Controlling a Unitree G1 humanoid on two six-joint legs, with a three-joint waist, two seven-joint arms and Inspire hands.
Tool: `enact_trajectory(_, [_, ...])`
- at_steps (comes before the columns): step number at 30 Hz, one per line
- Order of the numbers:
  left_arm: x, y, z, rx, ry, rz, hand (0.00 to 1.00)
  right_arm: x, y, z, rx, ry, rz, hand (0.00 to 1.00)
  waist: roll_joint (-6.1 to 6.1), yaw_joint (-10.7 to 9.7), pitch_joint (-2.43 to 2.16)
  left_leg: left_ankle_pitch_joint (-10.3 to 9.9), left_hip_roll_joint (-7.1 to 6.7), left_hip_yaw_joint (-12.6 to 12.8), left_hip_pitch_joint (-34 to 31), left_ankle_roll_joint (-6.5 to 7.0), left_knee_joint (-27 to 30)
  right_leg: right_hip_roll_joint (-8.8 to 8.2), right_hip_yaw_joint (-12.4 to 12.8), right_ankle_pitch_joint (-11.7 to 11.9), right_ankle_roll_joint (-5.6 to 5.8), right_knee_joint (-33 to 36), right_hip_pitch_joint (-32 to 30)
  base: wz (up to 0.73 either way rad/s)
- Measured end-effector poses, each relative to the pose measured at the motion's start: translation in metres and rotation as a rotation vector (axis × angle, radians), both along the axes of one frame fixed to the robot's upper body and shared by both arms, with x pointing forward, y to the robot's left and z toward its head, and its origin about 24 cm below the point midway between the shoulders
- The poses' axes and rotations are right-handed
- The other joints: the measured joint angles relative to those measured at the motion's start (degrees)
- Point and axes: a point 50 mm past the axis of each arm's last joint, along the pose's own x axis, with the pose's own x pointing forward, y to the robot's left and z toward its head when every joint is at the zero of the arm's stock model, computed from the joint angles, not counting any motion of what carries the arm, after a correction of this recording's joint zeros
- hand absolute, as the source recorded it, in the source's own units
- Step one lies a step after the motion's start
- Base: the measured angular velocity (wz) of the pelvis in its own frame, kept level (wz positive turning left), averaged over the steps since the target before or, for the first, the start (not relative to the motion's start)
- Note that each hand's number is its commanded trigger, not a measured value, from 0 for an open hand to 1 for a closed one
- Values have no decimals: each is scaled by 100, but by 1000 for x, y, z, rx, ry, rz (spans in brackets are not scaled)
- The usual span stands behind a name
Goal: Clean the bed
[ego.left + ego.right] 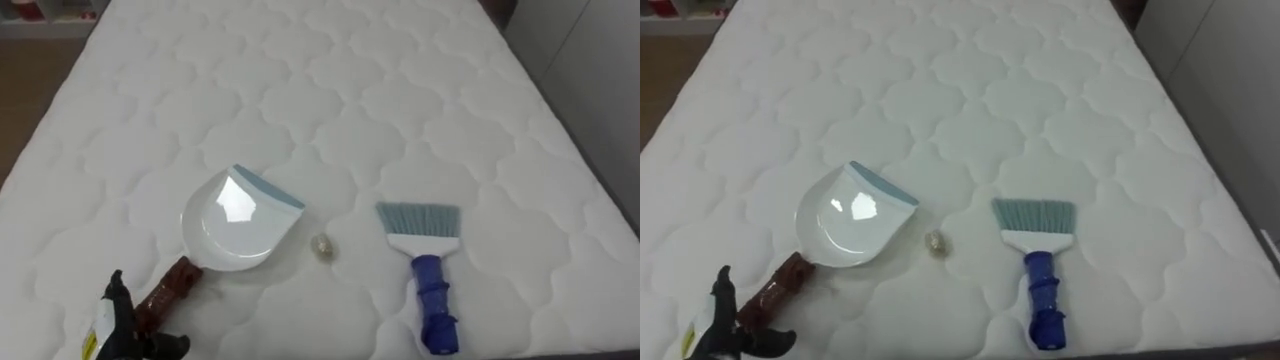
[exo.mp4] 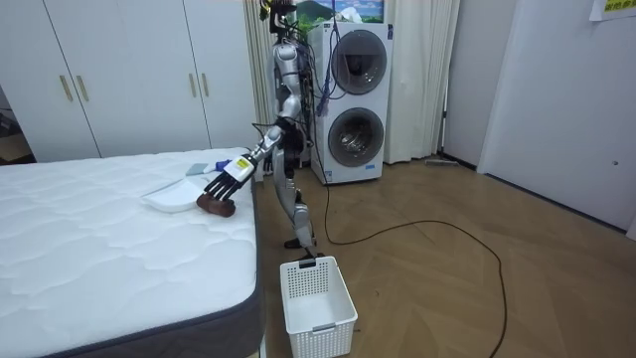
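Observation:
A white dustpan (image 1: 238, 225) with a brown handle (image 1: 170, 290) lies on the white quilted mattress (image 1: 400, 100), its mouth turned to the right. Just right of its rim rests a small crumpled scrap (image 1: 322, 246). Further right lies a hand brush (image 1: 425, 260) with pale bristles and a blue handle pointing toward me. My left hand (image 1: 118, 325) is at the lower left, right beside the end of the dustpan's handle, fingers straight and spread. The room view shows the same hand (image 2: 227, 179) hovering over the handle at the bed's edge.
I stand at the side of the bed by its corner. On the wooden floor beside the bed is a white plastic basket (image 2: 318, 303). Behind me are stacked washing machines (image 2: 353, 99), with white wardrobes (image 2: 119, 75) along the wall.

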Motion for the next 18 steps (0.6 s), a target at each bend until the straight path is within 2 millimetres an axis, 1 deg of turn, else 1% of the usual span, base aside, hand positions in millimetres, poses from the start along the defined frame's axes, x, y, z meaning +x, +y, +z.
enact_trajectory(1, [3,0,2,3,-9,-3,0,-1,0,0,0,2,-2,0,19,-11,-10,0,0,16,-29,0,5,0,21,0,0,6,-40,-7])
enact_trajectory(2, [8,0,4,4,-20,-6,0,-1,0,0,-1,2,-2,0,32,-11,-6,1,0,35,-73,1,16,0,33,2,2,9,-69,-6])
enact_trajectory(7, [15,-1,6,6,-35,-18,0,1,-1,0,-6,5,0,0,40,8,-3,1,9,141,-180,1,16,6,104,3,3,43,-249,-8])
enact_trajectory(8, [16,-2,7,6,-38,-22,0,2,-2,0,-8,7,-4,0,41,-11,5,2,10,150,-246,1,25,5,112,3,3,88,-325,-8])
enact_trajectory(10, [20,-3,8,6,-46,-32,0,3,-2,0,-11,13,-6,0,43,-15,7,2,3,134,-359,1,89,-13,66,5,2,90,-388,5])
enact_trajectory(13, [22,-6,8,11,-44,-58,0,3,-3,0,-22,17,-10,0,67,-40,25,3,1,123,-421,0,110,-23,30,5,2,92,-427,7])
enact_trajectory(15, [24,-6,9,9,-48,-61,0,6,-4,1,-27,16,-9,0,78,-112,36,3,0,89,-514,0,137,-28,0,5,2,111,-501,8])
enact_trajectory(18, [28,-6,7,-17,-40,-44,0,11,-5,1,-23,12,-23,0,76,-158,68,5,-2,60,-619,0,177,-37,-38,4,-2,172,-606,6])
